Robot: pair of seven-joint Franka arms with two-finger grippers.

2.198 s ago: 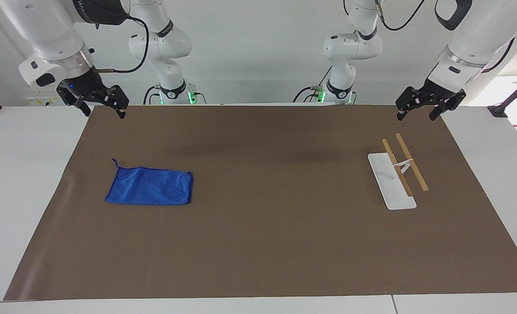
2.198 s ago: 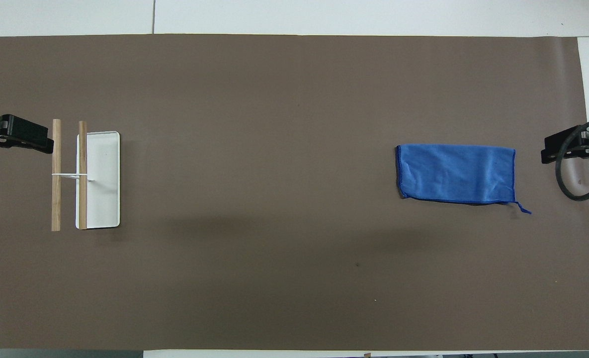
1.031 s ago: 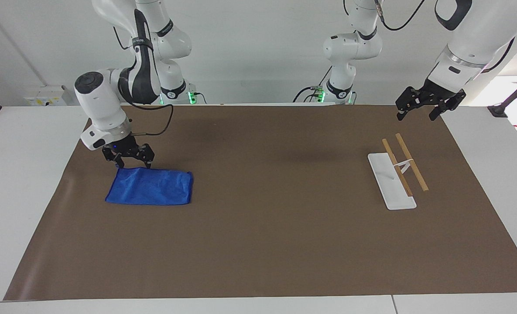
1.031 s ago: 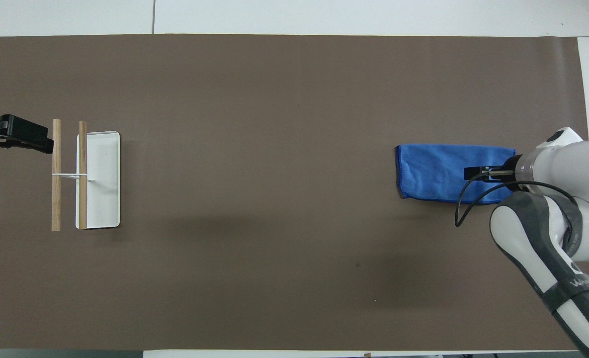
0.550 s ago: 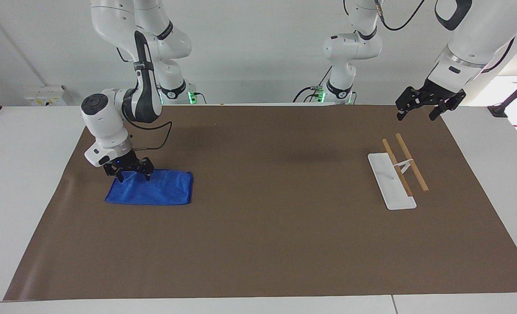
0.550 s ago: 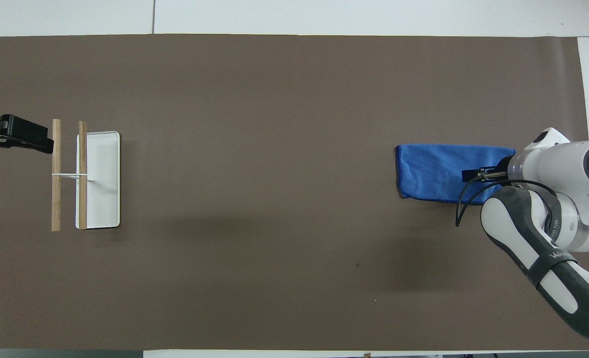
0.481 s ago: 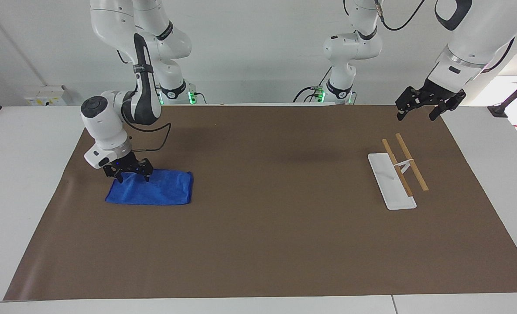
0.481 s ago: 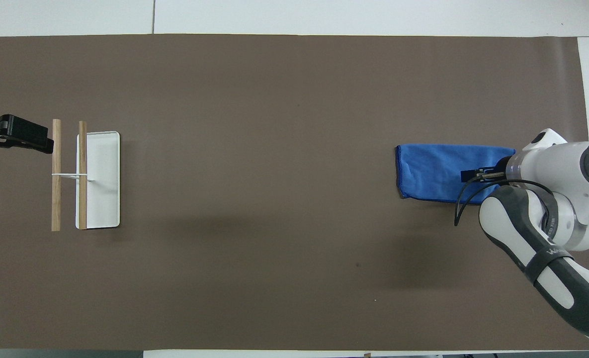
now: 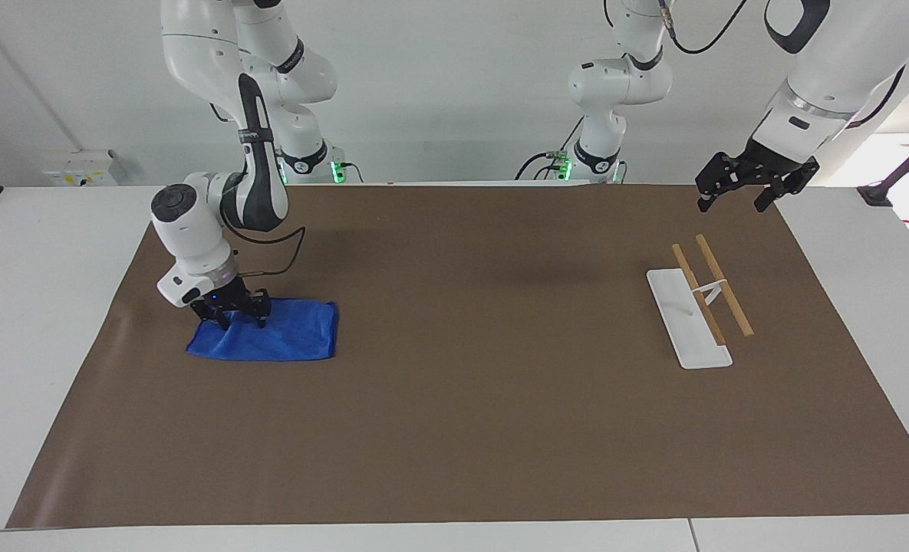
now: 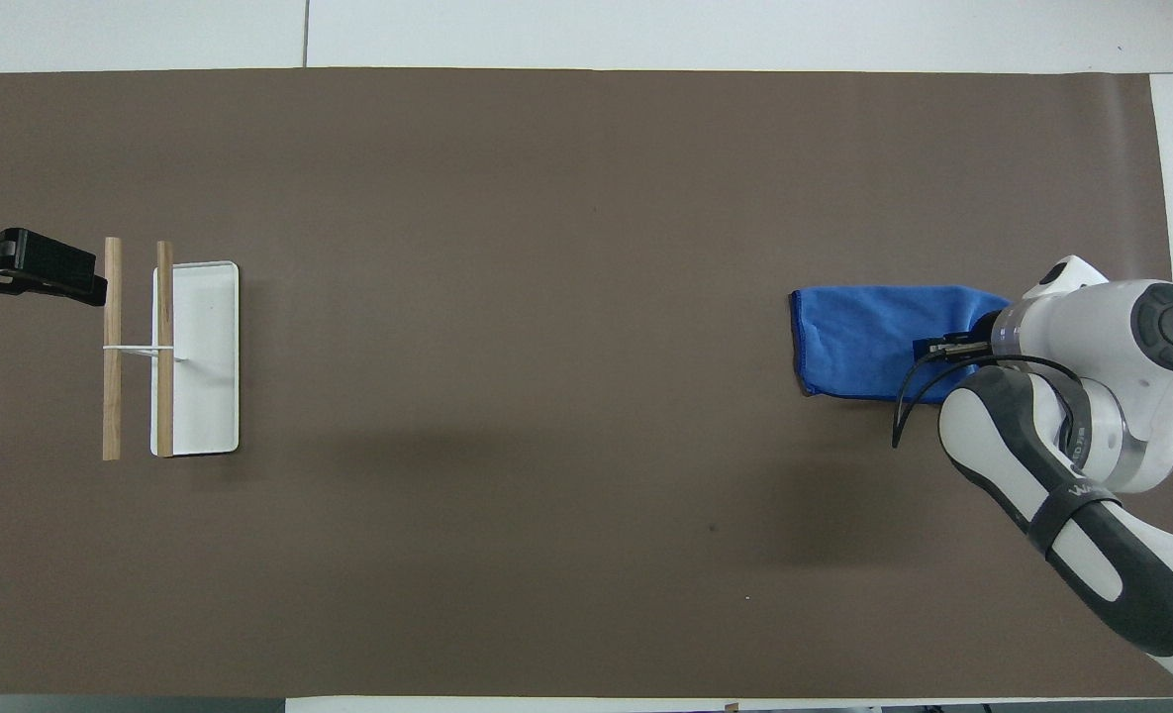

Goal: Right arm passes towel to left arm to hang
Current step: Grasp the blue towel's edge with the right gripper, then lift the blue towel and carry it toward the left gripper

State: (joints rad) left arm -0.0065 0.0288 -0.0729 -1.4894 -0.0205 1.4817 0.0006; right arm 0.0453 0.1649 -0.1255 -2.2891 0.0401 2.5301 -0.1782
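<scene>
The blue towel (image 9: 293, 333) lies flat on the brown mat toward the right arm's end of the table; it also shows in the overhead view (image 10: 863, 342). My right gripper (image 9: 241, 319), with its blue light, is down on the towel's end nearest that arm, fingers apart and tips pressing the cloth, which is slightly bunched there. The wrist hides the towel's corner loop in the overhead view. My left gripper (image 9: 734, 195) is open and empty, waiting in the air near the rack, by the mat's edge at the left arm's end.
A rack with a white base (image 9: 680, 322) and two wooden rails (image 9: 722, 284) stands toward the left arm's end of the table; it also shows in the overhead view (image 10: 200, 396). The brown mat (image 9: 485, 383) covers the table.
The right arm swung in from the mat's corner and came down onto the towel's end. The towel's edge there has pulled in slightly. The left arm has not moved.
</scene>
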